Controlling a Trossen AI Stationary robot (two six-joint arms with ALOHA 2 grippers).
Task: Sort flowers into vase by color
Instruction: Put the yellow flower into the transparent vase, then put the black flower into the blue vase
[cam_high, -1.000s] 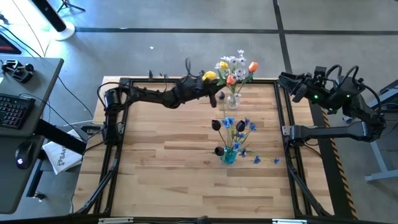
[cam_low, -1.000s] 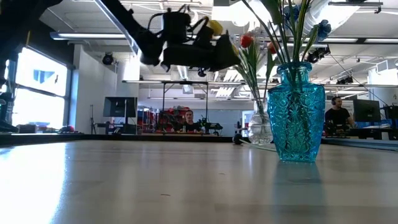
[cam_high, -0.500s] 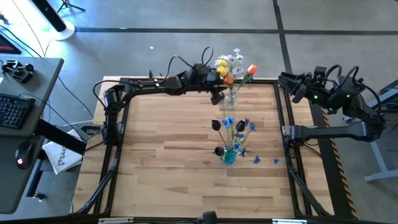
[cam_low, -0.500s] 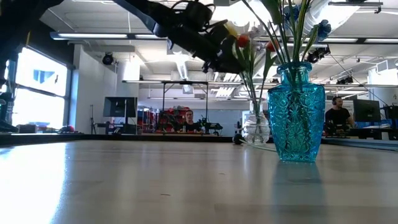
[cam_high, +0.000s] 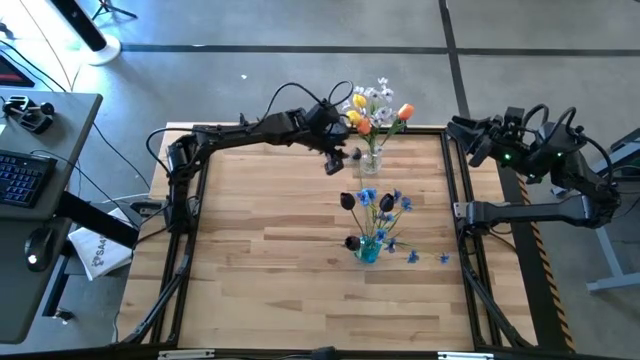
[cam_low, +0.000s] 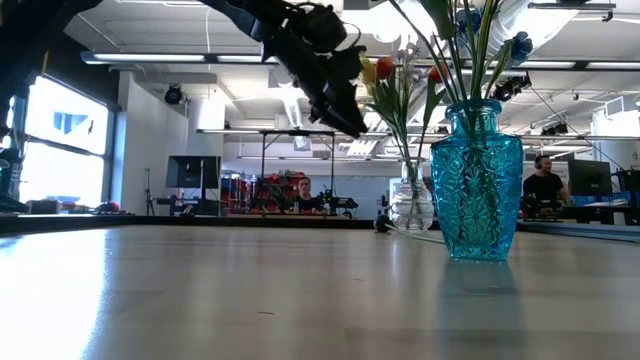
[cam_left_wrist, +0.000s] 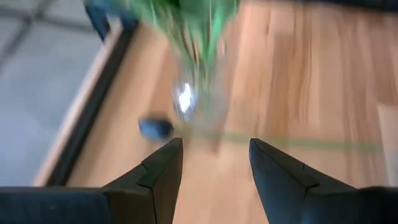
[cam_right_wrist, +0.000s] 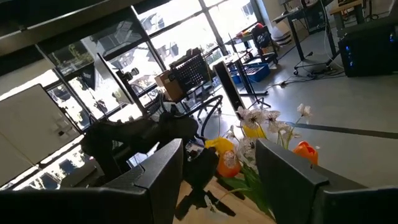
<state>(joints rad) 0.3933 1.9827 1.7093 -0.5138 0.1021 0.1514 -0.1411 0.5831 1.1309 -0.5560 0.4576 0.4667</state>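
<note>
While L gripper (cam_high: 338, 160), jaws spread, hangs empty, 2 vases: clear vase (cam_high: 374, 160), blue vase (cam_high: 368, 250).

i see yellow, orange and white flowers (cam_high: 377, 105) upright in the far clear vase (cam_high: 373, 160); blue and what look like dark purple ones (cam_high: 376, 205) in the near blue vase (cam_low: 477, 180).

Both arms are matte black, built from slim jointed links. The left arm (cam_high: 250, 130) carries a thin black cable arching in a loop above its wrist. The right arm (cam_high: 545, 160) has looped cables too and what seems a small green light. Each gripper ends in 2 dark, angular, wedge-shaped fingers (cam_left_wrist: 163, 174).
</note>
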